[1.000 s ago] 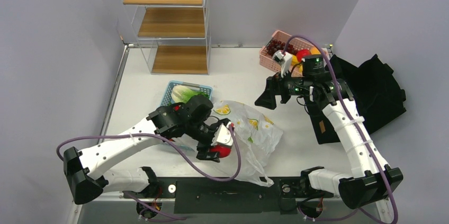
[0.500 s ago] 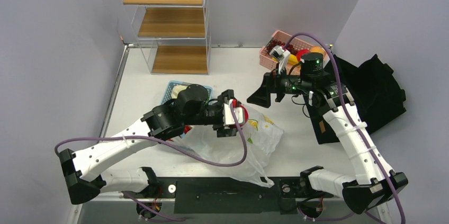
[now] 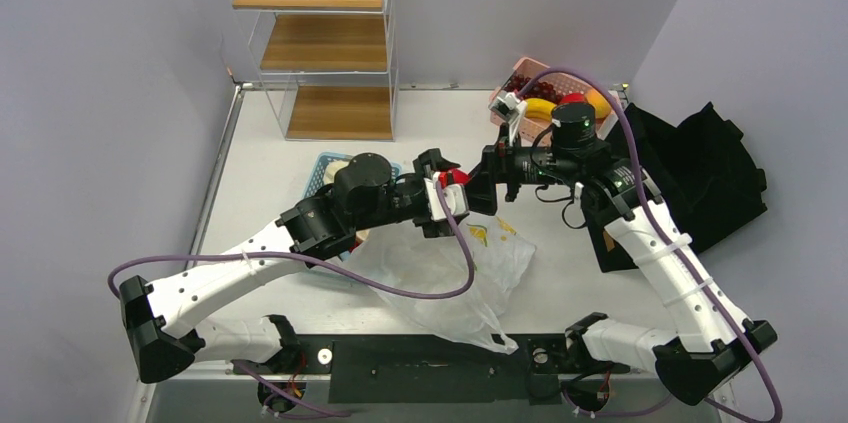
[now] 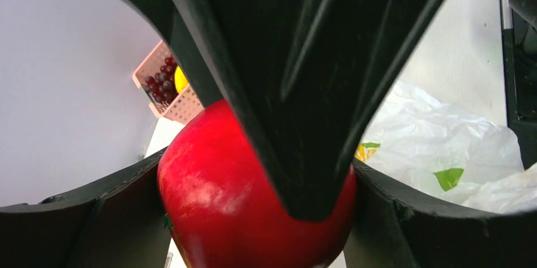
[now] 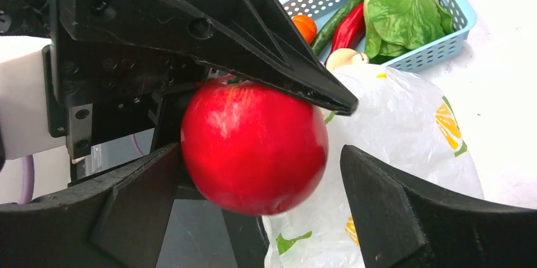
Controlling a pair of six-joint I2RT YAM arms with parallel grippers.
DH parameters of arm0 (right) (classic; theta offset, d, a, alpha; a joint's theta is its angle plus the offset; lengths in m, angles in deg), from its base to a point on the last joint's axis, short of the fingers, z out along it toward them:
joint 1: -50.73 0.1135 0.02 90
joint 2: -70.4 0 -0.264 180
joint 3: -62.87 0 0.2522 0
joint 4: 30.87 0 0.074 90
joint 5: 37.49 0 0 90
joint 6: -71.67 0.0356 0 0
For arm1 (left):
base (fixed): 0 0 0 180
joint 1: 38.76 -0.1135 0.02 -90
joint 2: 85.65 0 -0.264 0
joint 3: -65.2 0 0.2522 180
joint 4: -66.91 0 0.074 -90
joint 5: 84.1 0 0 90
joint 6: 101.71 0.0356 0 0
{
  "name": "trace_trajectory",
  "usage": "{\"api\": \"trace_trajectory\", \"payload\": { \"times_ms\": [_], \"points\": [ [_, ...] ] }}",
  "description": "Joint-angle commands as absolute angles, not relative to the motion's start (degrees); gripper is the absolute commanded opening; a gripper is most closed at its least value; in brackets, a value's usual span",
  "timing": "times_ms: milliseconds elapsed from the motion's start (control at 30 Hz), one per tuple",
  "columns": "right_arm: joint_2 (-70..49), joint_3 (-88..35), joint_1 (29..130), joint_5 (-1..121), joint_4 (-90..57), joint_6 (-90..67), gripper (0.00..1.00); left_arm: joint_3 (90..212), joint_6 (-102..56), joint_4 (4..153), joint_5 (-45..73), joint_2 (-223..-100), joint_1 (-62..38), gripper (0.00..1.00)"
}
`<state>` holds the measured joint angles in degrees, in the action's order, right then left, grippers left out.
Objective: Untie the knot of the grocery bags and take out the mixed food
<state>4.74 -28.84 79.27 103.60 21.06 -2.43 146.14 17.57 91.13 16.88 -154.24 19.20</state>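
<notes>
My left gripper (image 3: 447, 200) is shut on a red apple (image 3: 455, 179) and holds it in the air above the far edge of the white citrus-print grocery bag (image 3: 450, 263). In the left wrist view the apple (image 4: 215, 198) fills the space between my left gripper's (image 4: 253, 217) two fingers. My right gripper (image 3: 480, 188) is open and faces it. In the right wrist view the apple (image 5: 253, 147) sits between my right gripper's (image 5: 259, 204) spread fingers, with a gap on the right side. The bag (image 5: 405, 135) lies slack below. Other food from the bag is not visible.
A blue basket (image 3: 322, 171) with lettuce (image 5: 399, 8), cucumber and red pepper stands left of the bag. A pink basket (image 3: 520, 93) with grapes and banana is at the back right. A black tote (image 3: 710, 173) lies right. A wire shelf (image 3: 320, 43) stands far left.
My left gripper lifted the apple from low at the bag's near side up and right. My right gripper moved left until its open fingers came around the apple.
</notes>
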Motion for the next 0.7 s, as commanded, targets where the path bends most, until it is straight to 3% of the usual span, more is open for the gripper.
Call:
{"api": "trace_trajectory", "payload": {
  "times_ms": [0, 67, 167, 267, 400, 667],
  "points": [
    [3.2, -32.1, 81.4, 103.0, 19.7, -4.1, 0.91, 147.4, 18.0, 83.9, 18.8, -154.2, 19.1, 0.64],
    [2.6, -32.2, 82.1, 102.1, 20.2, -4.8, 0.89, 147.8, 17.9, 83.6, 19.1, -154.5, 19.2, 0.64],
    [1.7, -32.7, 82.4, 101.2, 20.3, -5.4, 0.75, 148.1, 18.2, 83.7, 19.1, -154.9, 19.1, 0.66],
    [0.8, -34.2, 81.7, 101.3, 20.3, -5.7, 0.51, 147.8, 18.0, 83.9, 17.5, -154.8, 19.1, 0.80],
    [-0.6, -36.0, 75.6, 102.0, 20.2, -4.5, 0.26, 147.9, 14.8, 87.1, 17.8, -153.5, 16.7, 0.83],
    [-5.7, -40.2, 61.2, 95.3, 20.3, -7.0, 0.17, 155.9, 8.5, 103.7, 25.9, -155.0, 9.6, 0.84]
  ]
}}
